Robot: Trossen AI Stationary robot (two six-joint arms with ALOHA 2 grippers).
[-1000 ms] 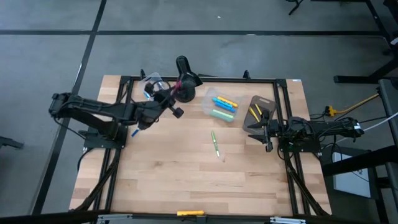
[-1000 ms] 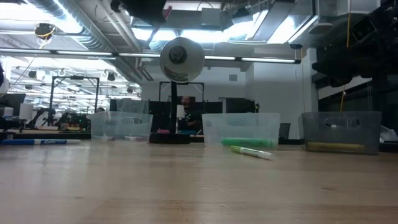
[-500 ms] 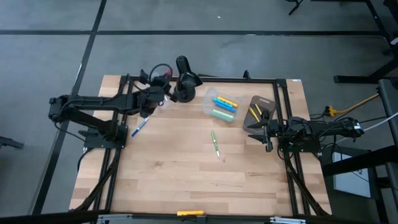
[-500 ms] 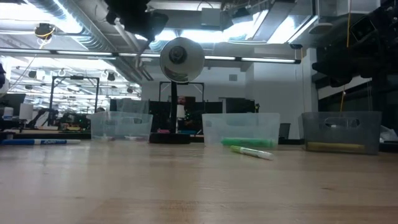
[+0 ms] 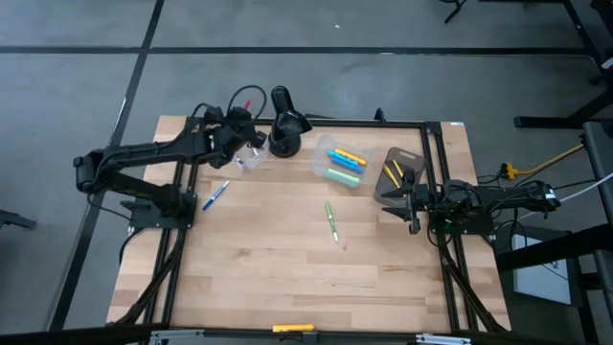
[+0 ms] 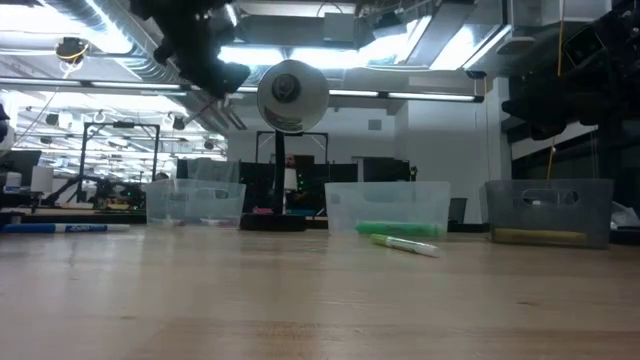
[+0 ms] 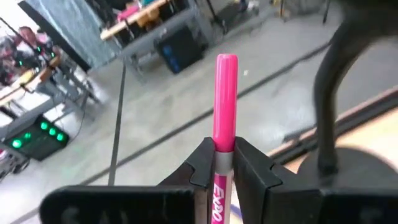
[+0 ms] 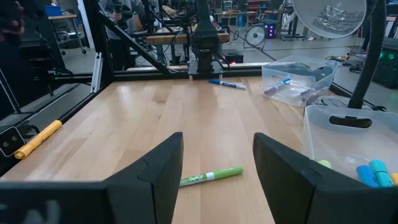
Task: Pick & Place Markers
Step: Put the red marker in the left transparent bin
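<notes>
High over the table's far left, beside the clear left tub (image 5: 246,159), my left gripper (image 5: 241,126) is shut on a pink marker (image 7: 225,93). It shows high up in the low view (image 6: 205,55). A green marker (image 5: 331,222) lies flat mid-table, and a blue marker (image 5: 215,195) lies flat at the left. The middle tub (image 5: 326,153) holds cyan, yellow and green markers, and the dark right tub (image 5: 407,158) holds yellow ones. My right gripper (image 5: 412,209) rests open at the table's right side, with nothing between its fingers (image 8: 161,162). My left gripper pinches the pink marker's barrel (image 7: 224,160) between its two fingers (image 7: 202,163), just behind the marker's pink front end. The marker lies along the fingers and sticks out past their tips. It is lifted clear of the table, pointing toward the far edge.
A black desk lamp (image 5: 284,125) stands at the far edge between the left and middle tubs, close to my left gripper. A black frame (image 5: 316,123) runs round the table. A yellow marker (image 8: 37,140) lies by the frame at the near edge. The wood between the tubs and the near edge is bare but for the green and blue markers.
My left gripper has swung toward the table's far left edge with the pink marker, from beside the lamp's near side out past the left tub, and has tipped a little lower. It stays shut on the marker. The blue marker on the table now shows fully.
</notes>
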